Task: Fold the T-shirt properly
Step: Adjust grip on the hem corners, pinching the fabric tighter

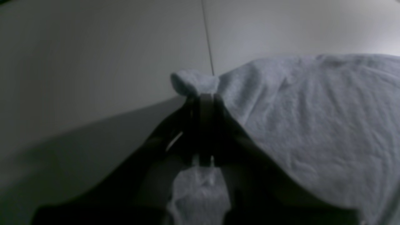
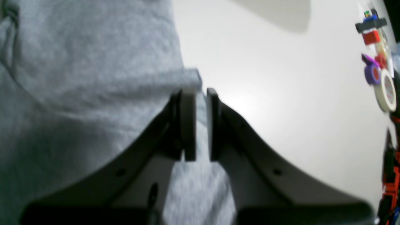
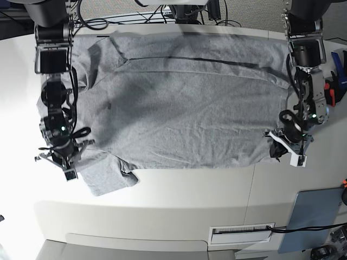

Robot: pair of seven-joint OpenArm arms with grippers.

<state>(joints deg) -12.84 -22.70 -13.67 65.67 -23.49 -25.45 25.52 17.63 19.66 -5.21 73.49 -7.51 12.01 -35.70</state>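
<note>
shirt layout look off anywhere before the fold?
Yes. The T-shirt lies mostly flat, but the sleeve beside the right gripper is crumpled, doubled over near the table's front edge. A long crease runs across the far side. Nothing torn.

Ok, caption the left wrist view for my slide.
Left gripper pinching an edge of the grey T-shirt above the white table.

The left wrist view is dim and soft; the dark fingers (image 1: 204, 125) are underexposed. The right wrist view is brighter, blurred, with glare on the counter (image 2: 250, 103). The base view is sharp and unevenly lit from above, overexposed at left, with shadows across the T-shirt (image 3: 184, 108).
</note>
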